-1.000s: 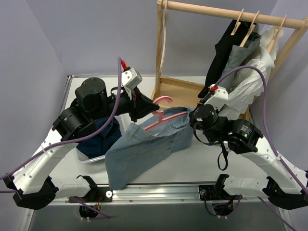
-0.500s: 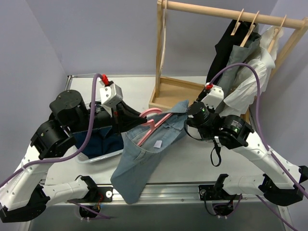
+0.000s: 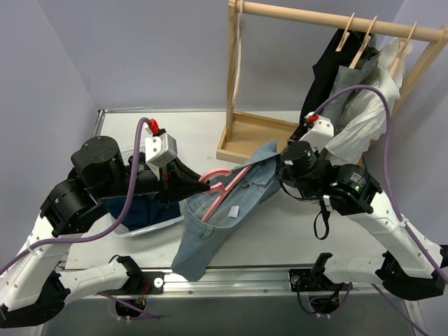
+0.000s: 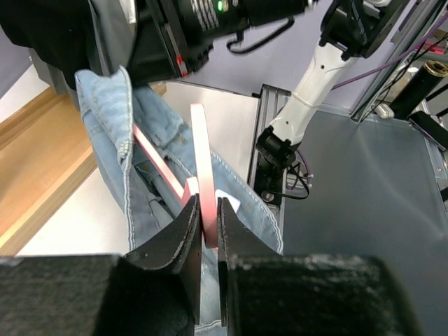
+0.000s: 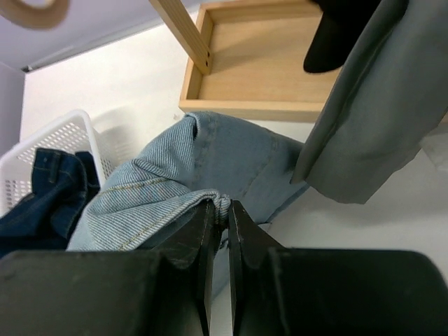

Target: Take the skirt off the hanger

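1. In the top view, the skirt (image 3: 344,85) is seen held between the two grippers. It is carried by the pink hanger, off the rack's rail.
2. The left gripper is on the skirt's hanger and the right gripper on the skirt; both are held well below the rail.
3. The left wrist view makes plain what the top view shows only small: the left gripper (image 4: 208,210) is clamped on the hook of the pink hanger.
4. In the right wrist view, the right gripper (image 5: 218,210) is seen pinched together on a folded edge of the light-blue denim skirt (image 5: 175,175).
5. From above, the denim skirt (image 3: 210,238) is seen draped over the pink hanger (image 3: 220,189) and stretched between the left gripper (image 3: 199,183) and the right gripper (image 3: 285,166), its lower end trailing onto the counter (image 3: 280,231).
6. Only the right wrist view shows a grey garment's (image 5: 378,105) lower end hanging in front of the denim's far edge; whether they touch cannot be told.
7. A white basket (image 3: 133,231) holding dark jeans (image 3: 150,203) lies on the counter under the left arm, partly hidden by it.
8. The rack's wooden base tray (image 5: 259,63) is seen just beyond the denim.
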